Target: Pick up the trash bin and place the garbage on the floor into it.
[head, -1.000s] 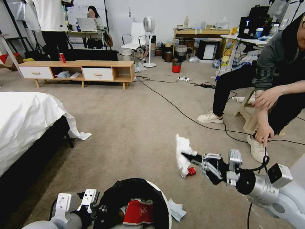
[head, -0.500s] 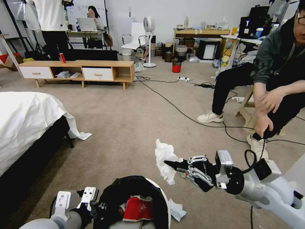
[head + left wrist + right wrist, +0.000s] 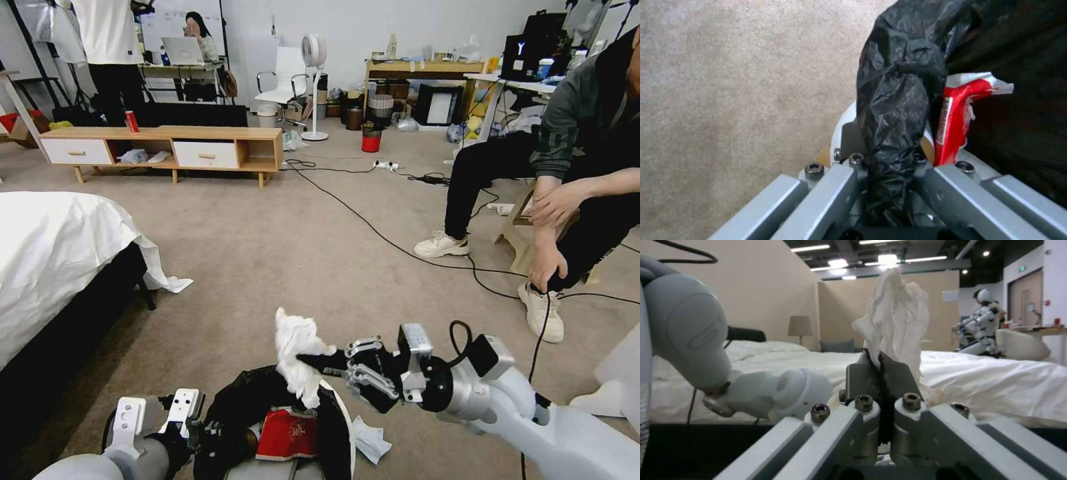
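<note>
While the left gripper point(image 3: 200, 433) clamps its jaws on the black-bag-lined rim of the trash bin point(image 3: 343, 413) at the near edge of the scene, the right gripper point(image 3: 313, 362) reaches in from the right, jaws pinched tight on a crumpled white tissue point(image 3: 297, 353). The tissue hangs over the far rim of the bin, its lower end just above the opening. Inside the bin lies a red snack packet point(image 3: 290, 435). Another white tissue point(image 3: 369, 440) rests on the floor point(image 3: 280, 267), touching the bin's right side. A bed point(image 3: 53, 253) draped in a white sheet stands to the left. A black cable point(image 3: 400, 250) crosses the carpet from the far middle toward the right, where a seated person point(image 3: 573, 167) leans forward with one hand point(image 3: 545, 267) on it. Farther off stand a low wooden cabinet point(image 3: 167, 150) with an upright red can point(image 3: 131, 122), a small red bin point(image 3: 371, 138) and a white fan point(image 3: 313, 60).
</note>
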